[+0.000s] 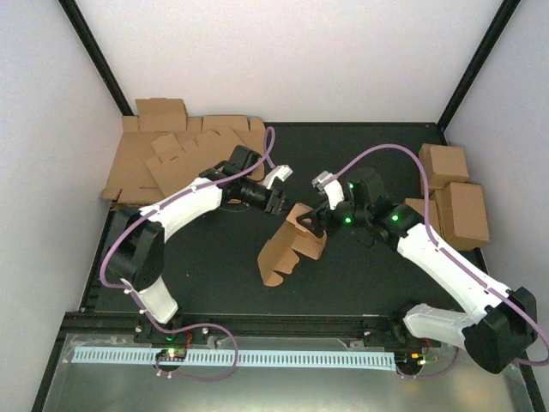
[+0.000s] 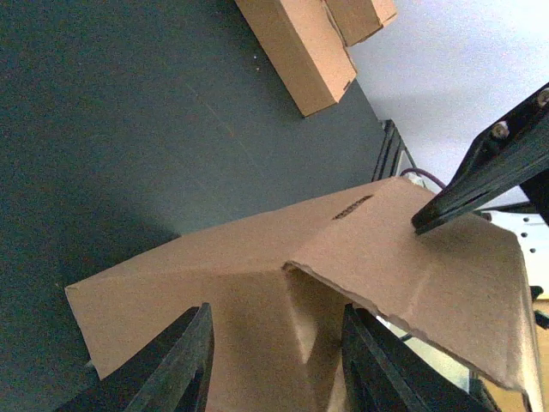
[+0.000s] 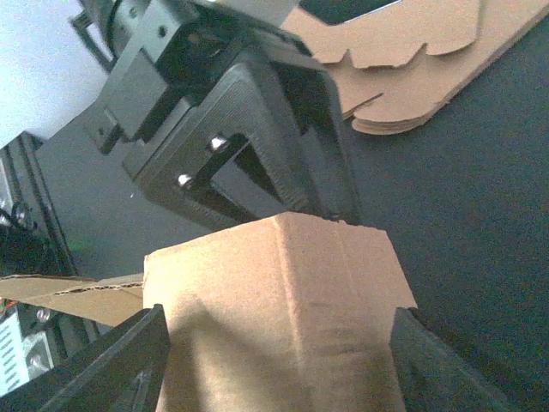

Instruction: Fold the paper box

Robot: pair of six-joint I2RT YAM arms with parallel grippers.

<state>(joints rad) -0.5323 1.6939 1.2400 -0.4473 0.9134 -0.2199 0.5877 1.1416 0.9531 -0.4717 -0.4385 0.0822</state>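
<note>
Near the middle of the tabletop [image 1: 214,275] the paper box [image 1: 290,247] sits half formed. It is a brown cardboard piece raised into a leaning, tent-like shape. Its lower end rests on the dark surface toward the near edge, and its upper end points at the far right corner. Both of my arms meet at that upper end.

My left gripper [image 1: 276,204] reaches in from the left. Its wrist view shows the jaws apart, with a creased fold of the box between them. I cannot tell whether they pinch the cardboard or only stand astride it.

My right gripper [image 1: 319,221] comes from the right edge. Its jaws are spread wide, one on each side of the box's folded end, right against the cardboard. I cannot tell whether they press on it or stand just clear. From the left wrist, one of its dark fingers rests its tip on the top panel, near a small slot cut in the cardboard.

At the far left corner lies a thick stack of flat cardboard blanks [image 1: 167,159], overhanging the tabletop's left edge. Along the right edge several finished boxes [image 1: 455,206] stand together, well apart from the paper box.
</note>
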